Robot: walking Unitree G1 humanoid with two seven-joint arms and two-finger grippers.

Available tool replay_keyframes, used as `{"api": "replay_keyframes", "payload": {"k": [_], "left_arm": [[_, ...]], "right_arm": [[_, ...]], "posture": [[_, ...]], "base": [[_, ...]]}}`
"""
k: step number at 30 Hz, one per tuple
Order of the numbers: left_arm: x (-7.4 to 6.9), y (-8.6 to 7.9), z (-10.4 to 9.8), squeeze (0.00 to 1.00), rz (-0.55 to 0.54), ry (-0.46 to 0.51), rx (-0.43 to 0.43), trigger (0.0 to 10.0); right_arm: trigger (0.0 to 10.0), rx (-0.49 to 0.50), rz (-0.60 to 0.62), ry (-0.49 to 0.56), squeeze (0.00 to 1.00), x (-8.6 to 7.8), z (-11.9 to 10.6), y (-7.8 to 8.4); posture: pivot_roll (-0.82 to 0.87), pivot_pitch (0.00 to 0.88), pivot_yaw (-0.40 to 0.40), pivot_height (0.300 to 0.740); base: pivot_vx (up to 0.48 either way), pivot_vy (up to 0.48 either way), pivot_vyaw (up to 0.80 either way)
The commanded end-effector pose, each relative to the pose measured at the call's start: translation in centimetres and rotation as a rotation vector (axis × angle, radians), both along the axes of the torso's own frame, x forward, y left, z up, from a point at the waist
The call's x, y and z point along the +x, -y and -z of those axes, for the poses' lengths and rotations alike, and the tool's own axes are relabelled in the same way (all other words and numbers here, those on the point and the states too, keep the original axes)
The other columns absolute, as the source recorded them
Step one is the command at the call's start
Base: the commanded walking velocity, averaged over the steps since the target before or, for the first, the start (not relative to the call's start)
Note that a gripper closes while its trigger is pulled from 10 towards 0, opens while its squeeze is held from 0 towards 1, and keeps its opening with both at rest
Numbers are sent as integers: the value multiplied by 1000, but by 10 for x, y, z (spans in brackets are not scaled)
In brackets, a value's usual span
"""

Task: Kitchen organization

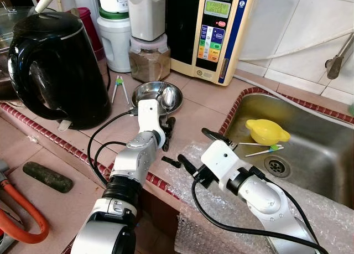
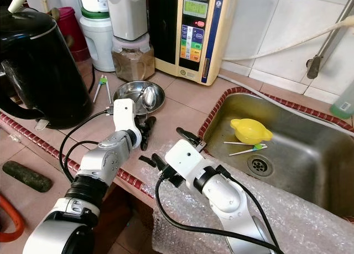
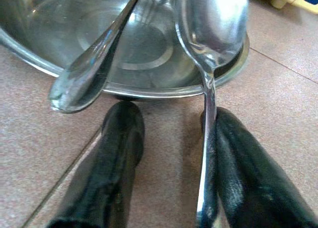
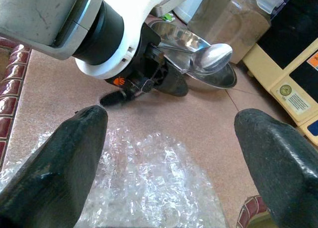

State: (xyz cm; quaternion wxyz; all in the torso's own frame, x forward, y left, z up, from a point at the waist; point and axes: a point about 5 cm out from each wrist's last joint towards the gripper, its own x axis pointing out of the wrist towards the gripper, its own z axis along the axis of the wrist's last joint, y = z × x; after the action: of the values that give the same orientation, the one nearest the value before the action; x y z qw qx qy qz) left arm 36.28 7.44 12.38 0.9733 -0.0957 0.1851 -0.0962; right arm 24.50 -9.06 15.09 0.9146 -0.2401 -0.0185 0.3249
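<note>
Two grippers over tiled counter [image 1: 204,102]. Far left: black kettle [image 1: 58,66]; dark green object [image 1: 47,177] on lower ledge. Behind: jar of brown powder [image 1: 149,60], cream water unit [image 1: 218,30].

Left gripper [image 1: 167,133] low at near rim of steel bowl [image 1: 150,92]. Fingers parted, not clenched; spoon [image 3: 211,34] handle lies against one finger [image 3: 248,173], bowl end resting on the rim. Left wrist view adds a second utensil [image 3: 92,71] leaning out of the bowl.

Right gripper [image 1: 196,149] spread wide, grasping nothing, over bubble wrap [image 1: 193,193] at counter edge.

Sink [image 1: 326,154], right: yellow cup [image 1: 266,131], two thin sticks [image 1: 263,150] by drain.
</note>
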Motion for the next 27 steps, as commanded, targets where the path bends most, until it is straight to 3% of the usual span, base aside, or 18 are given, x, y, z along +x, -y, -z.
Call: {"api": "replay_keyframes", "payload": {"k": [1, 23, 27], "left_arm": [[-6, -1, 20, 0, 4, -95, 22, 0], [-16, 11, 19, 0, 133, -47, -38, 0], [-18, 15, 14, 0, 169, 0, -32, 0]], "right_arm": [[10000, 0, -2, 11, 0, 0, -3, 0], [10000, 14, 13, 24, 0, 2, -2, -4], [10000, 17, 16, 29, 0, 3, -3, -4]], "posture": [[-70, 82, 5, 740], [-58, 67, 32, 740], [-58, 67, 33, 740]], "base": [[0, 0, 0], [0, 0, 0], [0, 0, 0]]}}
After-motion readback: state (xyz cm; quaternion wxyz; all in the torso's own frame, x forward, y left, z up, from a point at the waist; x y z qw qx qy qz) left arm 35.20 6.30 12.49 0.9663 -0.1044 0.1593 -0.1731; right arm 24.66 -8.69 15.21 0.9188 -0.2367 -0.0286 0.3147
